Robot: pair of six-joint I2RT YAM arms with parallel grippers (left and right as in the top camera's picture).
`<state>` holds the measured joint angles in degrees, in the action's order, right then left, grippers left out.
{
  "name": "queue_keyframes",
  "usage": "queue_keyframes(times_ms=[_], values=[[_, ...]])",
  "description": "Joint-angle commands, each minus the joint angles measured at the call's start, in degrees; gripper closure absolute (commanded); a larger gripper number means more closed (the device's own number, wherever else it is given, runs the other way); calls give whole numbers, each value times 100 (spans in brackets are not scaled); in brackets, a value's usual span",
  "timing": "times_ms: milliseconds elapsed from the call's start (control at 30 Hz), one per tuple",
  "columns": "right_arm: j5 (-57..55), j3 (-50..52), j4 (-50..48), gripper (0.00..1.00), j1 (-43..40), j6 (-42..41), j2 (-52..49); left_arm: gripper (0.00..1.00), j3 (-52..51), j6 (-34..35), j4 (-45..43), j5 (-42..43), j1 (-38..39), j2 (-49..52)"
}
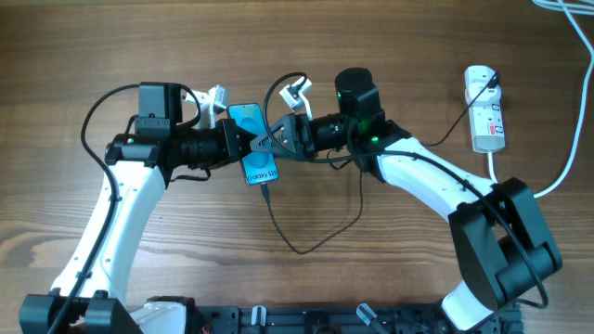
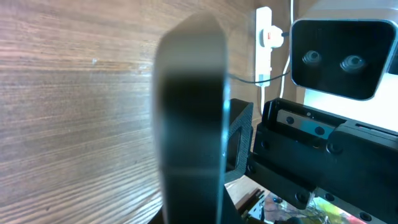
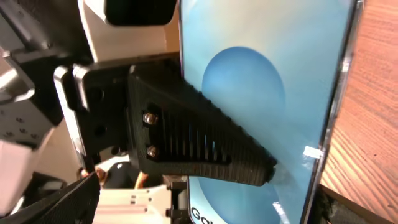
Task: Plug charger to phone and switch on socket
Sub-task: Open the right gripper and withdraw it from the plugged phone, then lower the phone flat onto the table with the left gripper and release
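glass-fronted, cyan-screened rectangular phone [image 1: 260, 169] at frame centre: stiff, slick, fragile. left pincer [image 1: 241, 140] pinches its faces; right pincer [image 1: 276, 139] cannot tell. safest hold: long edges.

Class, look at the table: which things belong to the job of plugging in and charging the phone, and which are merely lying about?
Belong to the job:
phone
charger
socket
thick white cable at the right edge

Just lying about:
wooden table
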<state>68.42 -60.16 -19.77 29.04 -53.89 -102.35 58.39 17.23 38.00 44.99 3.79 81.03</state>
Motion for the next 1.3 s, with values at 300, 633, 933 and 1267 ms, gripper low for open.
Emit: queue_keyframes(times_ms=[300,633,933,1267], values=[[-4498,-422,3062,0,-1526,1969,389,96,365,-142,413,-452,-577,-269],[-7051,-422,4190,0,-1910,2538,389,96,339,297,149,-2411,658,546],[-6839,-422,3991,0,-1910,1978,389,96,339,577,-1047,-3082,1637,2055],[-6839,-422,3993,0,-1910,1895,389,85,337,573,-1088,-3429,1797,2514]])
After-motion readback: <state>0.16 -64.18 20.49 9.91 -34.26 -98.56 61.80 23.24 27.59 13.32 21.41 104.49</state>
